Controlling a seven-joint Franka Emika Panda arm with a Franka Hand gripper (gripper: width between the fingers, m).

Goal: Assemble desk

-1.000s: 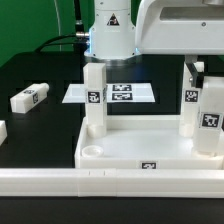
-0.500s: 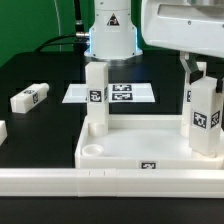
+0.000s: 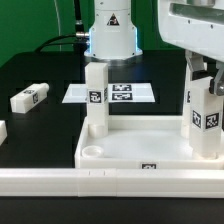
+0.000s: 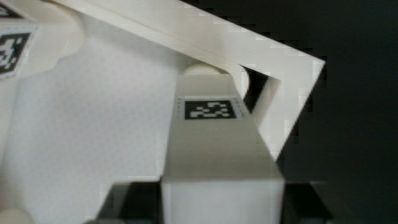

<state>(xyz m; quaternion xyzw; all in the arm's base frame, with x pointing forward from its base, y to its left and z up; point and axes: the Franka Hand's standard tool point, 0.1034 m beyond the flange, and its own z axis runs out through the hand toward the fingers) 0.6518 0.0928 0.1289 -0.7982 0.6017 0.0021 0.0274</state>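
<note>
Two legs stand in the far sockets of the tabletop (image 3: 140,140); the gripper (image 3: 203,72) pinches the right leg (image 3: 207,120), on the exterior view's right, apparently seating it. Next move: release cleanly, then fetch the loose leg (image 3: 30,98) lying left.

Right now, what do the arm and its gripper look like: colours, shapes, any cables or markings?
The arm is glossy white with rounded shells, a small dark mark on its column and a pale grey-blue collar at the base. A thin dark cable hangs beside it. The gripper has a bulky white housing and dark fingers.
</note>
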